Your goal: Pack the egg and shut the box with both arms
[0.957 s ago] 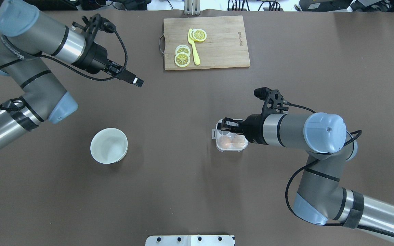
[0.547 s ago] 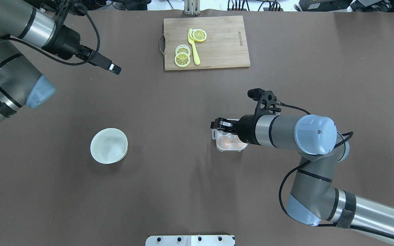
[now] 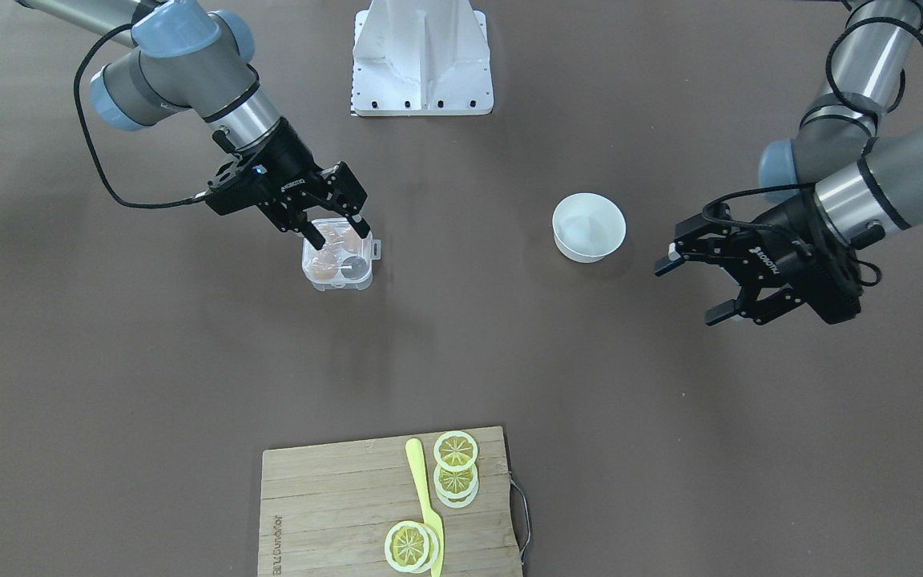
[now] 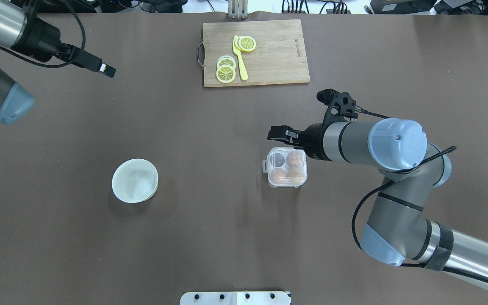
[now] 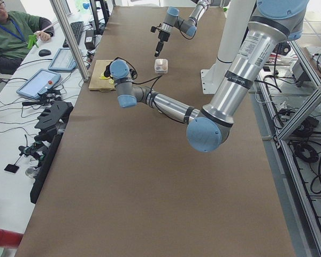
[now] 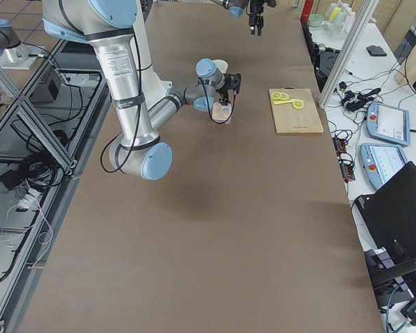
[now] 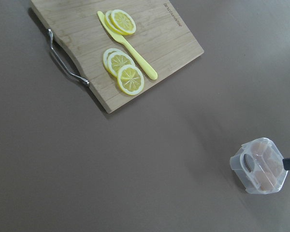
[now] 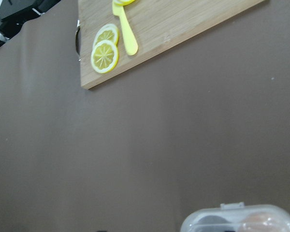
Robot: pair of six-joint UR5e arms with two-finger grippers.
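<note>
The clear plastic box (image 4: pixel 287 167) stands right of the table's middle with its lid down and its latch tab (image 4: pixel 264 166) toward the bowl. Three brown eggs (image 4: pixel 293 159) lie inside; one cell shows dark. The box also shows in the front view (image 3: pixel 337 266), the left wrist view (image 7: pixel 260 166) and at the bottom of the right wrist view (image 8: pixel 241 220). My right gripper (image 3: pixel 339 232) is open and empty, above the box's far edge; it also shows in the overhead view (image 4: pixel 278 133). My left gripper (image 3: pixel 690 292) is open and empty, far off at the table's far left (image 4: pixel 105 70).
A white bowl (image 4: pixel 135 181) stands left of the middle, between the two arms. A wooden cutting board (image 4: pixel 278 51) with lemon slices (image 4: pixel 225 73) and a yellow knife (image 4: pixel 239 63) lies at the far edge. The white pedestal base (image 3: pixel 423 56) is at the near edge.
My right gripper has moved off the top of the box to its far side. My left arm has drawn back further to the far left.
</note>
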